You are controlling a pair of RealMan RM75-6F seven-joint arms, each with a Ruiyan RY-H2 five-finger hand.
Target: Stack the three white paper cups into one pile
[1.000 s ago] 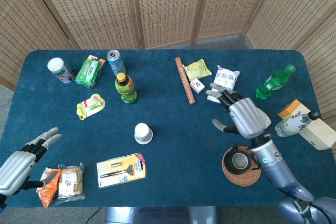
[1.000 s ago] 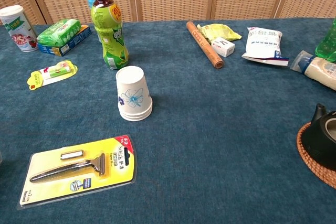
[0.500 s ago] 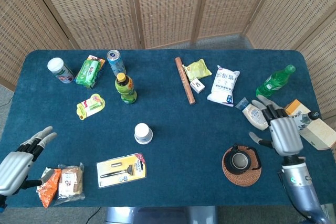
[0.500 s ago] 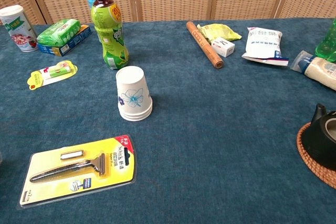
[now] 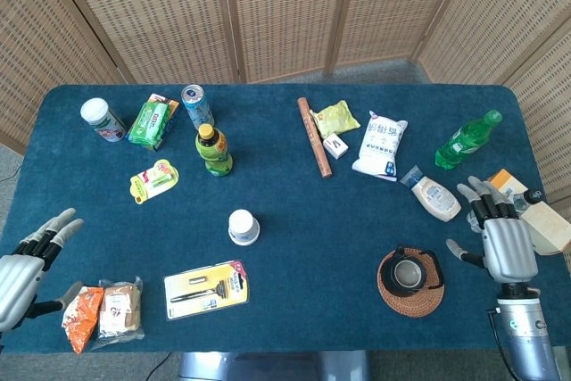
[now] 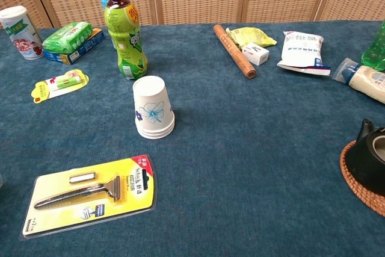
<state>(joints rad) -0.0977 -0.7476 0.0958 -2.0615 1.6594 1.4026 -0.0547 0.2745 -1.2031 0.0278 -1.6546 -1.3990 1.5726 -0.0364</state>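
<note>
A single pile of white paper cups [image 5: 243,227] with a blue flower print stands upside down near the middle of the blue table; in the chest view the pile [image 6: 153,108] shows several stacked rims at its base. My left hand [image 5: 21,268] hovers at the table's front left corner, far from the cups, fingers spread and empty. At the right edge my right hand [image 5: 503,240] is also spread and empty, beside the teapot. Neither hand appears in the chest view.
A razor pack [image 5: 206,289] lies in front of the cups, a green tea bottle [image 5: 214,151] behind them. A black teapot on a woven coaster [image 5: 409,280] sits at front right. Snack packets [image 5: 104,311] lie by my left hand. Bottles, a wooden roller [image 5: 314,137] and packets line the back.
My right hand has pulled back from above the table's middle right to the right edge. My left hand has drifted slightly further left. The cup pile has not moved.
</note>
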